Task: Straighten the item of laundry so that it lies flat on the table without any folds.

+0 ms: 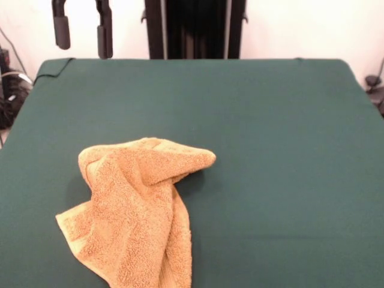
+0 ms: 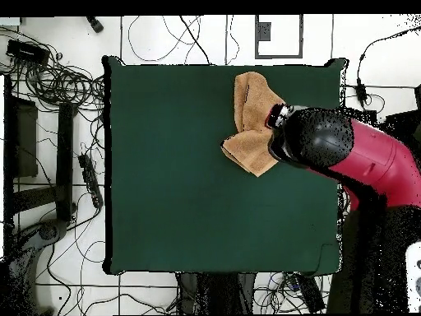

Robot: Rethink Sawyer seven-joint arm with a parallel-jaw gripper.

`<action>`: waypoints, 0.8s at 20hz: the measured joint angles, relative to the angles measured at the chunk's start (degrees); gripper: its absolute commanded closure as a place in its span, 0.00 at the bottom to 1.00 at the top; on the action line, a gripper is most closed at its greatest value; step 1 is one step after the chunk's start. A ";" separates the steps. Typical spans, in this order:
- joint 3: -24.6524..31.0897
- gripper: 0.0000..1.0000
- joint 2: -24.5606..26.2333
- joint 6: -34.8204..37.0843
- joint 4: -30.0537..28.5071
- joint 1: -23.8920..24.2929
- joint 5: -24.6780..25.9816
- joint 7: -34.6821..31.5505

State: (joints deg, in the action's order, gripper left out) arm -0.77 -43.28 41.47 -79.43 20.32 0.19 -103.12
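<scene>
Table [image 1: 288, 150] surface is covered in dark green cloth. Towel [image 1: 135, 210], orange-tan terry, lies crumpled on it toward one side, reaching the near edge in the front view, with a thick fold running across its upper part. Arm [image 2: 362, 156], red and black, overhangs the towel from above. Gripper [image 1: 82, 30] hangs clear of the table, fingers [image 1: 61, 30] apart and empty.

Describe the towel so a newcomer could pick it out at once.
Start from the big dark green table filling the front view. Toward its near left part lies the towel, an orange-tan terry cloth crumpled into a bunched heap with folds. It is the only thing on the cloth; the open gripper hangs well above, apart from it.
</scene>
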 measured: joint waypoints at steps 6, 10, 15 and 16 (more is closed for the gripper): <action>0.83 0.00 -0.29 0.00 -0.10 -0.74 0.13 0.00; 0.83 0.00 -0.56 0.00 -0.30 -2.43 0.20 0.00; 0.84 0.00 -0.94 0.00 -0.66 -5.66 0.19 0.00; 0.84 0.00 -1.01 0.00 -0.71 -6.03 0.20 0.00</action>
State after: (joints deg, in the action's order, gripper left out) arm 0.07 -44.29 41.47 -80.13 14.29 0.39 -103.12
